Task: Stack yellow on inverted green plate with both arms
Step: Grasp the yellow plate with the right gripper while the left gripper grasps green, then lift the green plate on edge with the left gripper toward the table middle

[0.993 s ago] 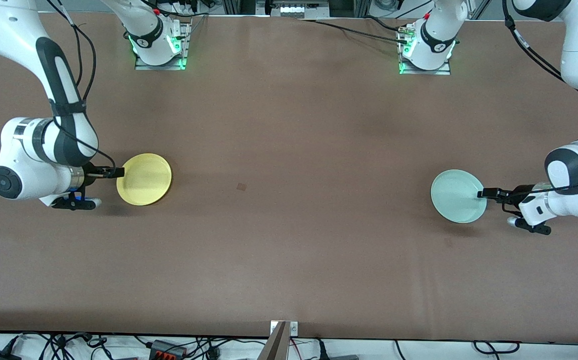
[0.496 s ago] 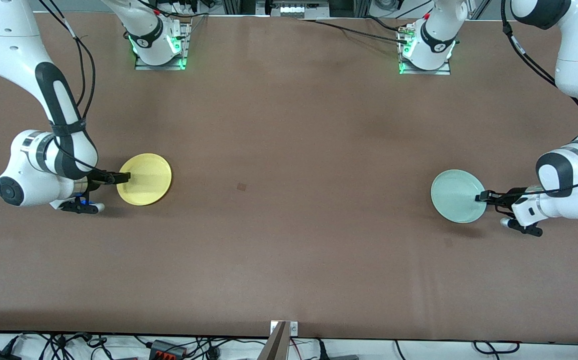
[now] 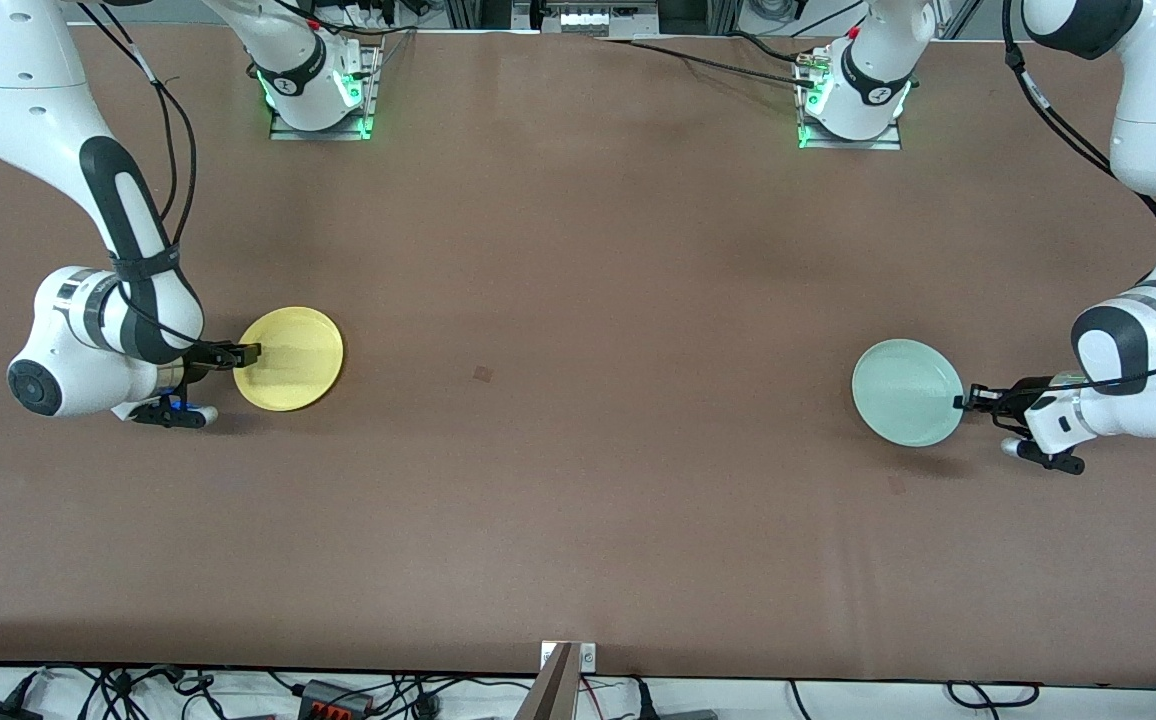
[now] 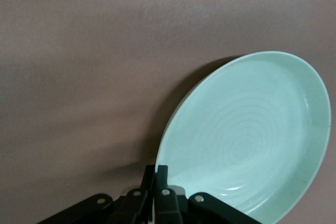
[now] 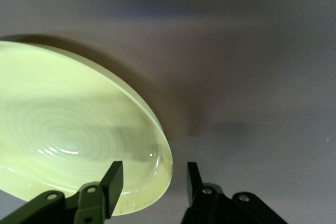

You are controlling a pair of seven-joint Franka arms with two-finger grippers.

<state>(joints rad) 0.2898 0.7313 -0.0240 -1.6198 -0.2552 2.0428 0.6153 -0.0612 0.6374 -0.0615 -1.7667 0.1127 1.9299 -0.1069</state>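
The yellow plate (image 3: 290, 358) lies rim up on the brown table toward the right arm's end; it also shows in the right wrist view (image 5: 68, 129). My right gripper (image 3: 248, 352) (image 5: 154, 174) is open, low at the plate's edge, one finger over the inside and one outside the rim. The green plate (image 3: 906, 392) sits toward the left arm's end and takes up the lower right of the left wrist view (image 4: 252, 140), hollow side showing, with a shadow under it. My left gripper (image 3: 963, 401) (image 4: 156, 174) is shut on its rim.
A small dark mark (image 3: 483, 374) is on the table between the plates. The arm bases (image 3: 318, 90) (image 3: 853, 100) stand at the table's edge farthest from the front camera. A metal post (image 3: 558, 685) stands at the nearest edge.
The green plate has shifted a little toward the table's middle with the left gripper on its rim. The right arm has settled lower beside the yellow plate, which has not moved.
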